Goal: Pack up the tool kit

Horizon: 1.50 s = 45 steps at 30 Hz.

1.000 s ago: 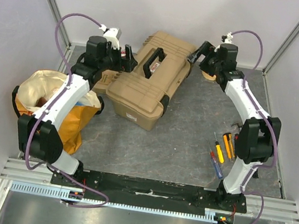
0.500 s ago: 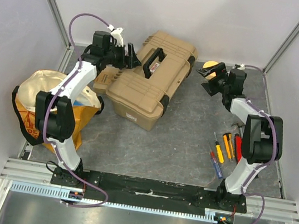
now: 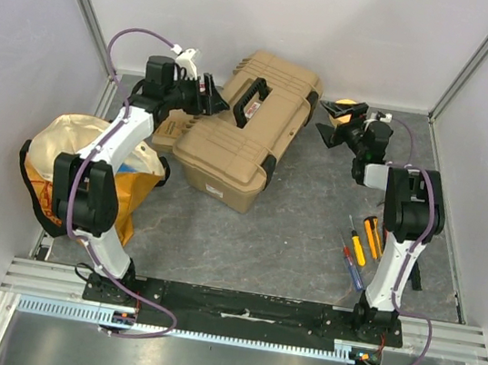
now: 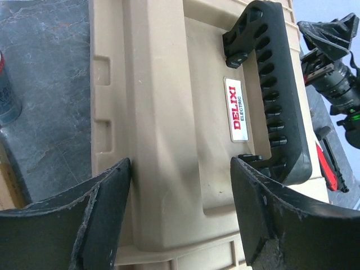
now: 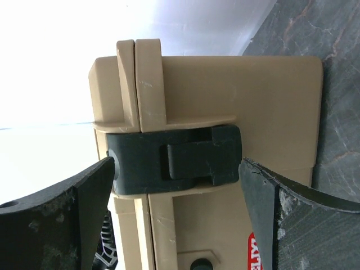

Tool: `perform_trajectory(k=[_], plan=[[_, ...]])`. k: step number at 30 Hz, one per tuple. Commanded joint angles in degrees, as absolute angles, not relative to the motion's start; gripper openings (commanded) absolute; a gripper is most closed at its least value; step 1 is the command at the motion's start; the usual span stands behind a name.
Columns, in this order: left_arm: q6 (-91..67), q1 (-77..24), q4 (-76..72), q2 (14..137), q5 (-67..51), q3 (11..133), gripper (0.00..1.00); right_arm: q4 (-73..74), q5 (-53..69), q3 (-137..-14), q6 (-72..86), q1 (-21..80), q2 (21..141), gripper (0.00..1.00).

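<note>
Fingers spread, the left gripper [image 3: 215, 97] hovers over the closed tan plastic toolbox [image 3: 231, 148]; the right gripper [image 3: 324, 121], fingers likewise spread, faces its black latch [image 5: 174, 160].

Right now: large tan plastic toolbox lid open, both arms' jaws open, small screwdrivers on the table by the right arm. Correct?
No: the large tan plastic toolbox is shut; the right wrist view shows its black latch fastened across the lid seam. Jaws of the left gripper and right gripper are open, and the small screwdrivers lie on the table by the right arm.
</note>
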<state>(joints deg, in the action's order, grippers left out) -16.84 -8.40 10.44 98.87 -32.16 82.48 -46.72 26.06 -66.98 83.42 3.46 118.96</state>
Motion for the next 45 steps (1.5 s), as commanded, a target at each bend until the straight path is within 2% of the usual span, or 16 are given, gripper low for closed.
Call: perform_trajectory(k=[1, 16, 20, 23, 31, 45], plan=[[-22.41, -9.14, 14.68, 96.51, -37.97, 79.02, 0.76, -54.57, 28.12, -70.93, 87.70, 4.39, 122.25, 0.98], [-29.27, -9.84, 10.02, 93.96, -40.25, 74.97, 0.71, -58.88, 32.08, -79.19, 91.75, 8.61, 131.39, 0.98], [-28.39, -9.93, 10.81, 93.43, -37.63, 75.06, 0.71, -60.47, 32.08, -78.49, 92.99, 8.79, 132.10, 0.98], [-27.16, -9.67, 12.39, 93.60, -34.99, 76.90, 0.71, -60.73, 31.82, -77.52, 92.37, 8.79, 132.10, 0.98], [-28.82, -9.23, 13.71, 96.67, -29.71, 84.01, 0.74, -75.14, 30.41, -79.27, 104.23, 9.14, 135.00, 0.98], [-29.97, -7.12, 6.42, 110.47, -33.84, 98.17, 0.76, -94.30, 28.30, -82.71, 112.95, 9.67, 139.40, 0.98]])
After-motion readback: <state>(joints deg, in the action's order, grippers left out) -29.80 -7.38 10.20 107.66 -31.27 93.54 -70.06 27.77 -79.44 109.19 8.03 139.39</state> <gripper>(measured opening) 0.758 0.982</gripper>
